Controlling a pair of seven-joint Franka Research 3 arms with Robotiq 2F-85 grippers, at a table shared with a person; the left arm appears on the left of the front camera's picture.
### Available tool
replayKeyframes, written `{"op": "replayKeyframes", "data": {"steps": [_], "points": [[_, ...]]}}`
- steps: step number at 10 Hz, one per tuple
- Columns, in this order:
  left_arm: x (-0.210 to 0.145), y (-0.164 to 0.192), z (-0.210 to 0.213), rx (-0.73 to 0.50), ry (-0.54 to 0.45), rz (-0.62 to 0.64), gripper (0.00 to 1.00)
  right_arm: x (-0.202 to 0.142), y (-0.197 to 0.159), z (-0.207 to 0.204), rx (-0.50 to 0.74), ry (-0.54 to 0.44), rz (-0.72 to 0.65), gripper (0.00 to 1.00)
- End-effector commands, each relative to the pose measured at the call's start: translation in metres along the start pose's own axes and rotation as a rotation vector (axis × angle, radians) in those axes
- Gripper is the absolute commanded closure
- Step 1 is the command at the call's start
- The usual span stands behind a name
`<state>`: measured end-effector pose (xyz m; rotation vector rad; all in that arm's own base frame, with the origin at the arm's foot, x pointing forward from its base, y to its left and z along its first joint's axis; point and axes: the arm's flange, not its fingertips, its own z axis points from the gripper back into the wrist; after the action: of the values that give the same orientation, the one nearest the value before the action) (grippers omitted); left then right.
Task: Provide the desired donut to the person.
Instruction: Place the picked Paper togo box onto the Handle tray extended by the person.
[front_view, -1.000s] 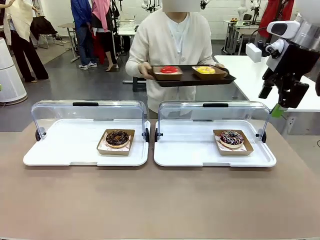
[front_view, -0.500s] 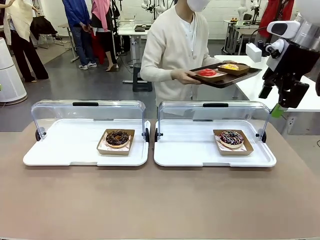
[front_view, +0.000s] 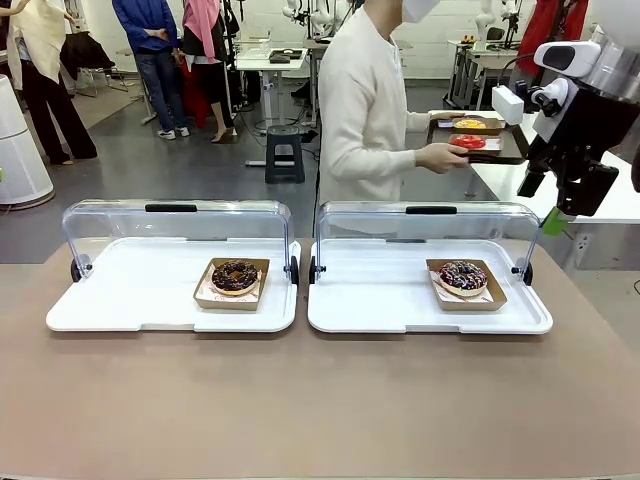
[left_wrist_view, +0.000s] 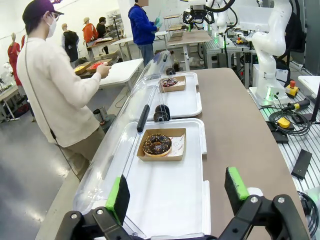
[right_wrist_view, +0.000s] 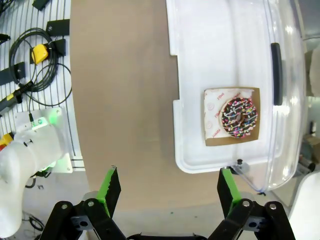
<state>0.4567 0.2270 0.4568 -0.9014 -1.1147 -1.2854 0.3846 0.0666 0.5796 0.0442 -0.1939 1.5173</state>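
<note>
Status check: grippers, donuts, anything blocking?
Left gripper open, right gripper open, both empty. Two donuts untouched in their trays. Person turned away holding tray. Covers open.

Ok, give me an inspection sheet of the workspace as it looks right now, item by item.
Surface: brown table, bare in front of the trays.
Job's things: chocolate donut in the left display tray; sprinkled donut in the right display tray; both clear lids raised.
Person: side-on, holding a dark tray with a red and a yellow donut.
Clutter: nothing seen.
Grippers: left gripper and right gripper, jaws open, empty.
Cables: black coils beside the table.
Surroundings: bystanders, other tables.
</note>
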Motion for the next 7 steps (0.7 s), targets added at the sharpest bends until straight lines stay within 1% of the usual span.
{"op": "replayKeyframes", "data": {"steps": [1, 2, 3, 4, 5, 6, 7], "points": [[0.003, 0.000, 0.001, 0.002, -0.012, -0.002, 0.00, 0.000, 0.000, 0.000, 0.000, 0.000, 0.000, 0.00], [0.003, 0.000, 0.001, 0.002, -0.012, -0.002, 0.00, -0.041, -0.009, 0.015, 0.196, -0.291, 0.045, 0.00], [0.003, 0.000, 0.001, 0.002, -0.012, -0.002, 0.00, -0.070, -0.015, 0.021, 0.286, -0.448, 0.115, 0.00], [0.003, 0.000, 0.001, 0.002, -0.012, -0.002, 0.00, -0.108, -0.023, 0.025, 0.232, -0.570, 0.161, 0.00], [0.003, 0.000, 0.001, 0.002, -0.012, -0.002, 0.00, -0.148, -0.028, 0.021, 0.228, -0.688, 0.200, 0.00], [0.003, 0.000, 0.001, 0.002, -0.012, -0.002, 0.00, -0.191, -0.035, 0.008, 0.188, -0.835, 0.213, 0.00], [0.003, 0.000, 0.001, 0.002, -0.012, -0.002, 0.00, -0.229, -0.037, -0.007, 0.140, -0.960, 0.155, 0.00]]}}
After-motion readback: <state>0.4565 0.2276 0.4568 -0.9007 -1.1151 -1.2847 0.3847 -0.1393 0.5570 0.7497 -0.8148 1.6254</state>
